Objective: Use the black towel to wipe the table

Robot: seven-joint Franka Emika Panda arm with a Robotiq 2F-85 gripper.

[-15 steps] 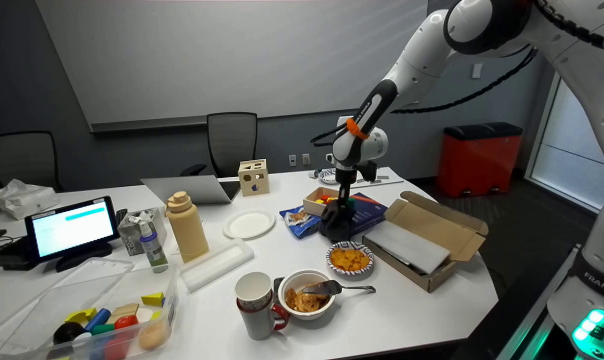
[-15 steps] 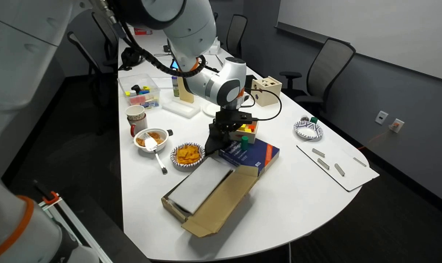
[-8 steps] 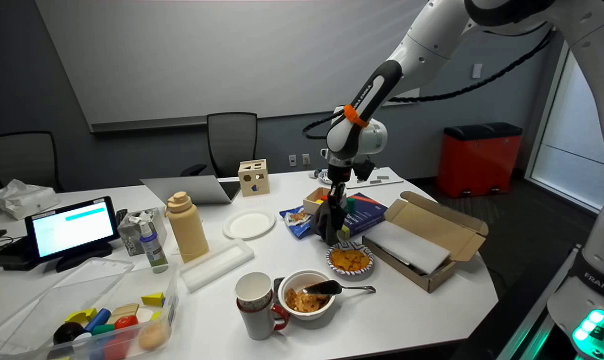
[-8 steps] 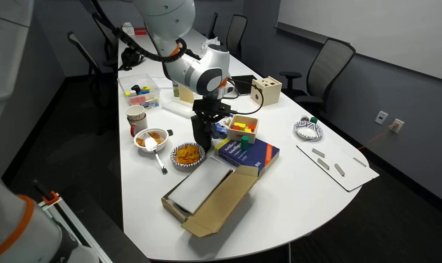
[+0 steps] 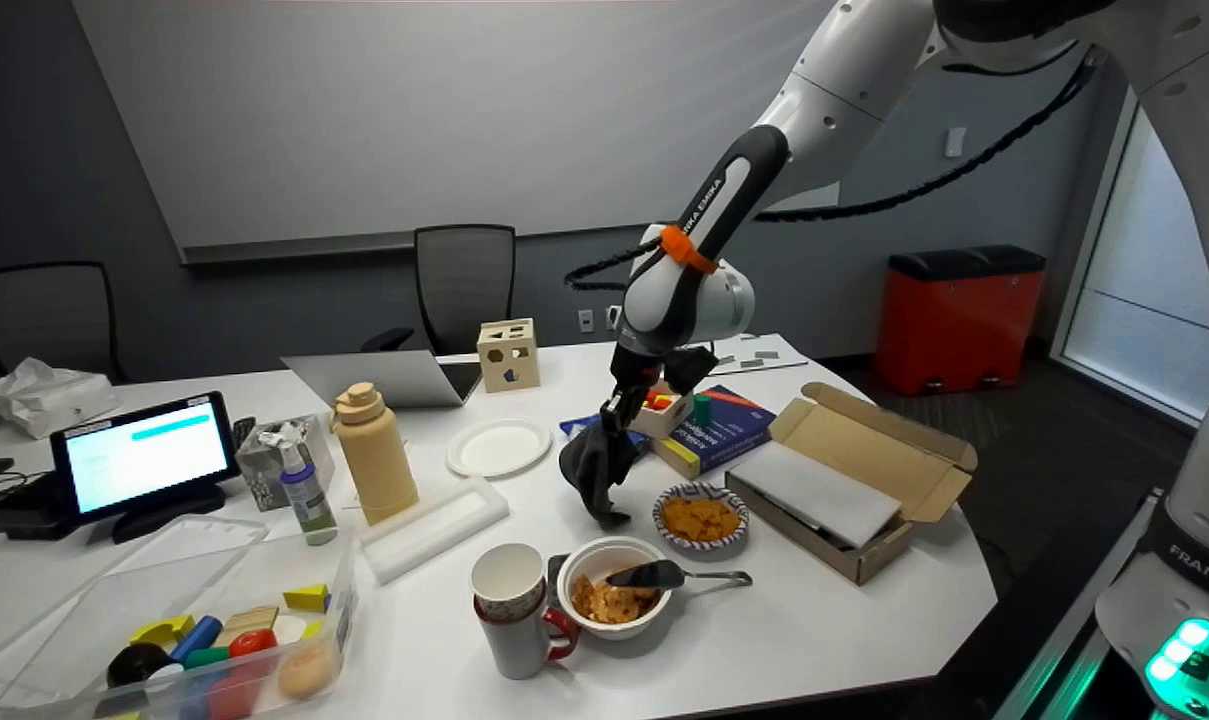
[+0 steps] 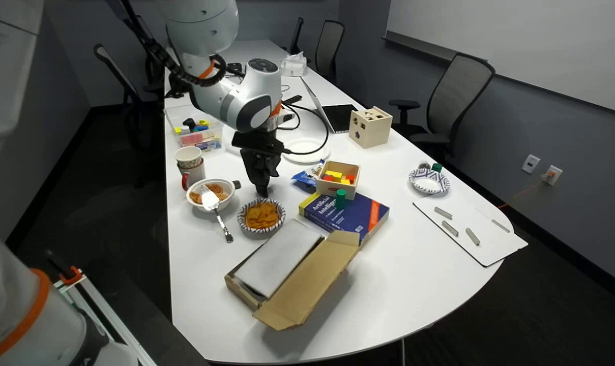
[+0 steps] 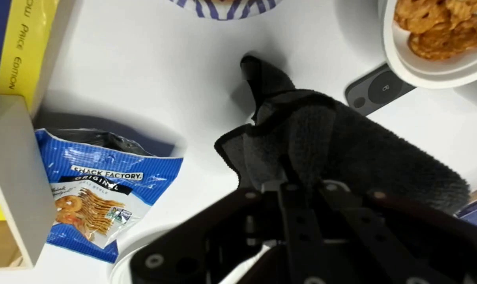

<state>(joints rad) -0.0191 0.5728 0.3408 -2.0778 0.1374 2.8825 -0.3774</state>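
The black towel (image 5: 596, 468) hangs bunched from my gripper (image 5: 619, 408), its lower tip at or just above the white table (image 5: 814, 640). In an exterior view the towel (image 6: 259, 172) hangs below the gripper (image 6: 260, 150), behind the bowl of orange chips. In the wrist view the towel (image 7: 341, 146) spreads out ahead of the fingertips (image 7: 309, 188), which are shut on its folds. A shadow lies beside its tip there. I cannot tell whether the tip touches the table.
Around the towel stand the chip bowl (image 5: 701, 516), the pretzel bowl (image 5: 612, 588) with a server, stacked cups (image 5: 514, 610), a blue snack bag (image 7: 104, 189), a block box (image 6: 339, 179) on a blue book (image 6: 345, 216), a white plate (image 5: 499, 447) and an open carton (image 5: 844, 490).
My gripper has carried the towel leftward in both exterior views, from beside the book and block box to the table between the snack bag and the bowls. The other objects look unmoved.
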